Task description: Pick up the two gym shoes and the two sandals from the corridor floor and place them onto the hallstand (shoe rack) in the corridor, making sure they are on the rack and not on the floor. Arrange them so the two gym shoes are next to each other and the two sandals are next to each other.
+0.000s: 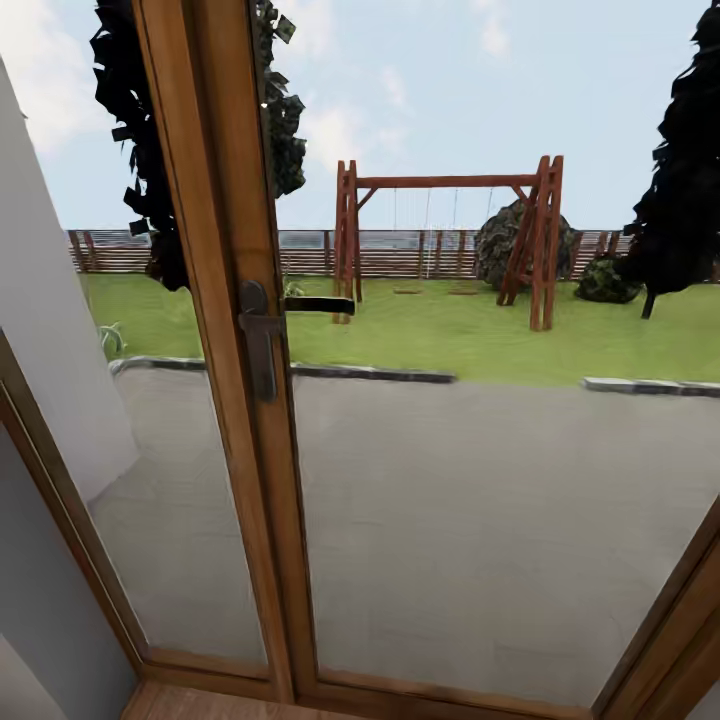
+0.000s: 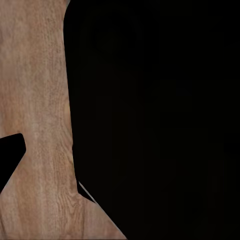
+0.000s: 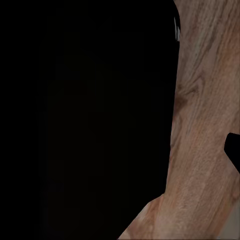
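The gym shoes, the sandals and the hallstand are out of view. In the head view I face a wood-framed glass door (image 1: 240, 400) at close range. The corridor floor (image 2: 42, 100) of light brown wood grain passes under my left gripper (image 2: 120, 160), and one dark fingertip (image 2: 10, 157) sits at the frame's edge, far from the middle. The same floor (image 3: 205, 130) lies under my right gripper (image 3: 120, 150), whose fingertip (image 3: 234, 150) also sits at the edge. Both grippers look open and hold nothing. A large black shape hides the rest of each wrist view.
The door's metal handle (image 1: 262, 330) is just ahead. A grey wall (image 1: 40, 560) stands at the left, with a strip of wood floor (image 1: 200, 705) below the door. Outside lie a paved patio (image 1: 480, 520), lawn and a wooden swing set (image 1: 450, 240).
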You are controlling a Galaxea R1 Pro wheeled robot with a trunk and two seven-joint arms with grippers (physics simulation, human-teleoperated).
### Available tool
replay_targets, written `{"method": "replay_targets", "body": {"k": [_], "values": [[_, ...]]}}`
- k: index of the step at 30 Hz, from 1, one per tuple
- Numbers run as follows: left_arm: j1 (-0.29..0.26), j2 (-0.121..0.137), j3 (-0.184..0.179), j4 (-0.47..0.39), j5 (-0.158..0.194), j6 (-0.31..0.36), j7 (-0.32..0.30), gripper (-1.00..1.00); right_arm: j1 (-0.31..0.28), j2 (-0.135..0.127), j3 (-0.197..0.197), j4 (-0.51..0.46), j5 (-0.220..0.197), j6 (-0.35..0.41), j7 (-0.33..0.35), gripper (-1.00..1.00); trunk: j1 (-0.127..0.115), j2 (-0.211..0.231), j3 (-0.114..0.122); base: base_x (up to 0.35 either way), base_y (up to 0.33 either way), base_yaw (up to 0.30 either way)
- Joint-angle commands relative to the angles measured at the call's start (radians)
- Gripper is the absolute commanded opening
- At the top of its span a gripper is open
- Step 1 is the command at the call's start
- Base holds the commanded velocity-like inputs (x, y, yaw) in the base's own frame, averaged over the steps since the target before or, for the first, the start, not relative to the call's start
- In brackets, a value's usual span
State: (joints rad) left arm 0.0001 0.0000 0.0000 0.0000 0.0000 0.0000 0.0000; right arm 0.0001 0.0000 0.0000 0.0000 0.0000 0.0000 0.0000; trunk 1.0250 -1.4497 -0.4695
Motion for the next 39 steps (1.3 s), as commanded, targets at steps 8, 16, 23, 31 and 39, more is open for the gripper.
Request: {"method": "replay_targets", "body": {"k": [8,16,23,31,39], "values": [[0.001,0.000,-0.001,0.007,-0.002,-0.002,-0.002,1.00,-0.018,0.029,0.006,-0.031,0.005,-0.001,-0.004,1.00,0.000,0.000,0.000,0.000,0.000,0.000],[0.001,-0.001,-0.002,0.008,-0.002,-0.002,-0.002,1.00,-0.021,0.031,0.008,-0.029,0.005,-0.003,-0.003,1.00,0.000,0.000,0.000,0.000,0.000,0.000],[0.001,-0.002,-0.002,0.004,-0.005,-0.002,-0.002,1.00,-0.022,0.030,0.007,-0.029,0.005,-0.003,-0.003,1.00,0.000,0.000,0.000,0.000,0.000,0.000],[-0.003,0.007,0.001,-0.021,-0.006,-0.012,-0.002,1.00,-0.022,0.015,0.005,-0.056,0.005,-0.006,-0.005,1.00,0.000,0.000,0.000,0.000,0.000,0.000],[-0.004,0.025,-0.002,-0.066,-0.007,-0.056,-0.004,1.00,-0.022,-0.030,0.001,-0.102,0.002,-0.020,-0.004,1.00,0.000,0.000,0.000,0.000,0.000,0.000]]}}
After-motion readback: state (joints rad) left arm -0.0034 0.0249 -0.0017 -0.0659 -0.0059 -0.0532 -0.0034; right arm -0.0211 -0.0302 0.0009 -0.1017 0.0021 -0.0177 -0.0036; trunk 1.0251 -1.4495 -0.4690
